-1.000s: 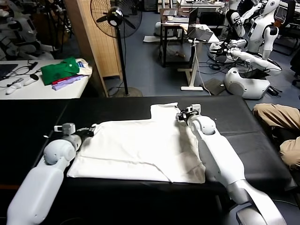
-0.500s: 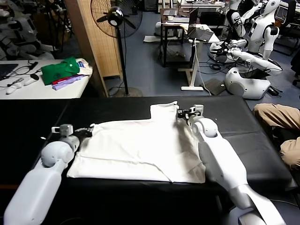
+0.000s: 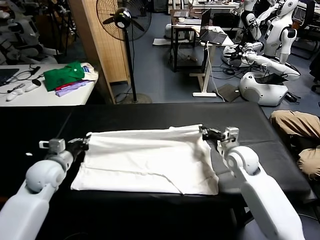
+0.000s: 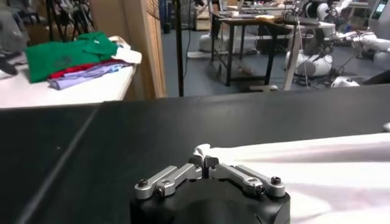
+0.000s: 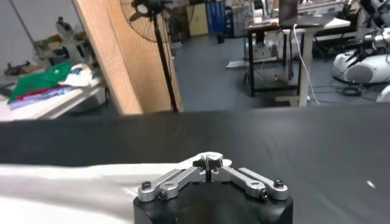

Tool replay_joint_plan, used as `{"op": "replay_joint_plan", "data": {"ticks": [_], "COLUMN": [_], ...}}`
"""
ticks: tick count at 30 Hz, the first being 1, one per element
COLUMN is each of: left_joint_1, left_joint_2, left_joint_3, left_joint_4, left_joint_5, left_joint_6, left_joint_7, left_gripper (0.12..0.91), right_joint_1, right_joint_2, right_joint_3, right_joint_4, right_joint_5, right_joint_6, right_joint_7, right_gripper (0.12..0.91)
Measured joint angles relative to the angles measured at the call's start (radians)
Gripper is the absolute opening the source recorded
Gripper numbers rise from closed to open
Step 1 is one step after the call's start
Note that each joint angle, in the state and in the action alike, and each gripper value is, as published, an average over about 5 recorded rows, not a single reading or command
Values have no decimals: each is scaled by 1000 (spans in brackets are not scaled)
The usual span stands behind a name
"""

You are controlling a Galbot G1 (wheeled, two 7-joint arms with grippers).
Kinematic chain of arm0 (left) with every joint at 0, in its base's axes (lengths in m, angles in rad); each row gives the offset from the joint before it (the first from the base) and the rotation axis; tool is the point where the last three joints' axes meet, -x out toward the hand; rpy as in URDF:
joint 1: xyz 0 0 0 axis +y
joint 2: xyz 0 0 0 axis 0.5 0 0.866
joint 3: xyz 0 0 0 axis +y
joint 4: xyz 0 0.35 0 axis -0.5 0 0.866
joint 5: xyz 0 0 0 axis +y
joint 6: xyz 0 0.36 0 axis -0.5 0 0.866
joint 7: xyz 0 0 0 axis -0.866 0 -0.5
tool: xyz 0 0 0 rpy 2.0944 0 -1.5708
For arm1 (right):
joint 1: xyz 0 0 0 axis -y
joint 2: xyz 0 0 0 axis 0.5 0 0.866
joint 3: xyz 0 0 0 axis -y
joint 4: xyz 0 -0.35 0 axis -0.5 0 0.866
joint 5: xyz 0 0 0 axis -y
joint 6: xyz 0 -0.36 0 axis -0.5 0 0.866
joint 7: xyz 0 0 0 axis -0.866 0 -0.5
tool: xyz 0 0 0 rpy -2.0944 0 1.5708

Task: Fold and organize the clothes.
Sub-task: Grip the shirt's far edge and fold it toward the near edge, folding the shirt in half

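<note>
The white T-shirt (image 3: 147, 160) lies on the black table (image 3: 150, 115), its far edge pulled taut in a straight line between my two grippers. No lettering shows on it. My left gripper (image 3: 84, 141) is shut on the shirt's far left corner (image 4: 204, 150). My right gripper (image 3: 204, 131) is shut on the far right corner (image 5: 210, 157). The shirt also shows in the left wrist view (image 4: 317, 164) and the right wrist view (image 5: 67, 182).
A white side table (image 3: 45, 95) at the left back holds a green garment (image 3: 62, 75) and a purple cloth (image 3: 72, 87). A fan (image 3: 123, 17), a wooden panel (image 3: 97, 45), desks and other robots stand behind. The black table's front edge is near the shirt's hem.
Both grippers have moved toward me and outward with the shirt's far edge. The raised flap at the far middle has flattened into a straight taut line.
</note>
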Motion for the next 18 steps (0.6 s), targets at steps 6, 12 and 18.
{"op": "replay_joint_plan", "data": {"ticks": [6, 12, 18], "left_joint_1": [120, 235, 319], "left_joint_2": [23, 13, -3], "left_joint_3": [-58, -102, -121], "left_joint_4": [-100, -177, -220], "left_joint_5": [9, 84, 165], "left_joint_6": [-6, -3, 1], "left_joint_7": [-23, -27, -29], "left_gripper": [136, 136, 136], "right_joint_1": [-118, -237, -349], "right_joint_2": [-30, -40, -47], "right_joint_3": [32, 76, 117], "right_joint_4": [120, 200, 257], "right_joint_5": [-8, -45, -93], "right_joint_6": [-62, -92, -106], "right_joint_7": [37, 34, 34], "right_gripper": [120, 120, 120]}}
